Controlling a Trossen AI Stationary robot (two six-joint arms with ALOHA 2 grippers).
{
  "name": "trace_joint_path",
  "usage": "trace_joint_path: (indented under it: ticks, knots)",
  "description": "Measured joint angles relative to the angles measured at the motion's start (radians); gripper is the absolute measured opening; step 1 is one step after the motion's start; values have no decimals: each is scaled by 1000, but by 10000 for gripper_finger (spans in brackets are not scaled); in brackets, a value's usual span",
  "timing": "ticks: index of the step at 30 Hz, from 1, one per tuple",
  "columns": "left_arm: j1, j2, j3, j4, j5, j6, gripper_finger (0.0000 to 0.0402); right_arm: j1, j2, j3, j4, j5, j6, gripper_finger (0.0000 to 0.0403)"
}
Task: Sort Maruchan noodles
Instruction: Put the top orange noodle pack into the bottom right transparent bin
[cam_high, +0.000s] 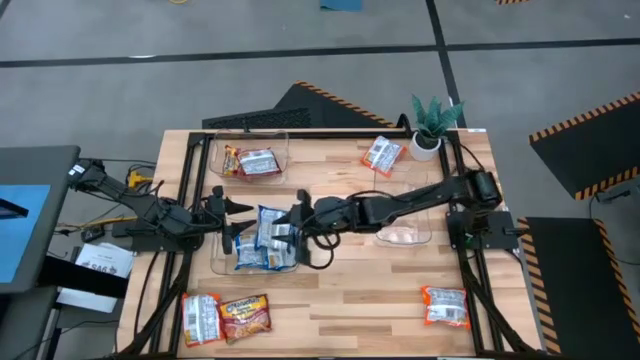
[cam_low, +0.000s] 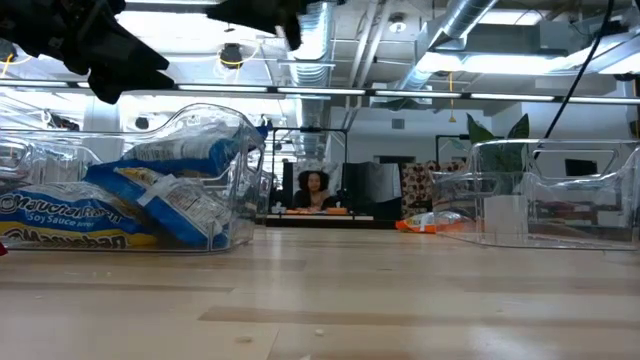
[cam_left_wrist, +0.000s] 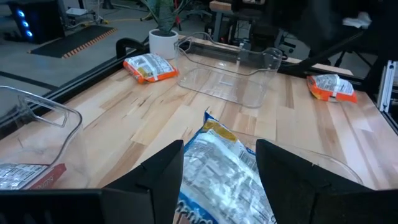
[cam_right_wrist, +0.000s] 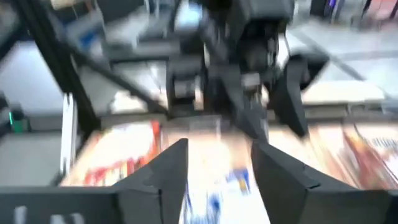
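- So the right claw (cam_high: 285, 232) hangs over the clear bin (cam_high: 222, 266) with the blue-and-white packets (cam_high: 263, 240) — jaws spread, nothing in them, so a drop looks just made.
- Left claw (cam_high: 240, 205) waits beside that bin, half open and empty.
- Red packets (cam_high: 252, 161) fill the far bin — one bin per colour, I'd guess.
- Orange packets (cam_high: 444, 305) and others are loose on the tabletop (cam_high: 350, 290), unsorted.
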Motion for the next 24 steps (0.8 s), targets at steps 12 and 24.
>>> trace_joint_path:
  ticks: [12, 24]
  knots:
    - [0, 0, 0, 3, 7, -21, 190, 71, -300, -162, -447, 299, 34, 223]
    - [0, 0, 0, 52, -67, 18, 190, 191, -633, -567, -414, 731, 361, 221]
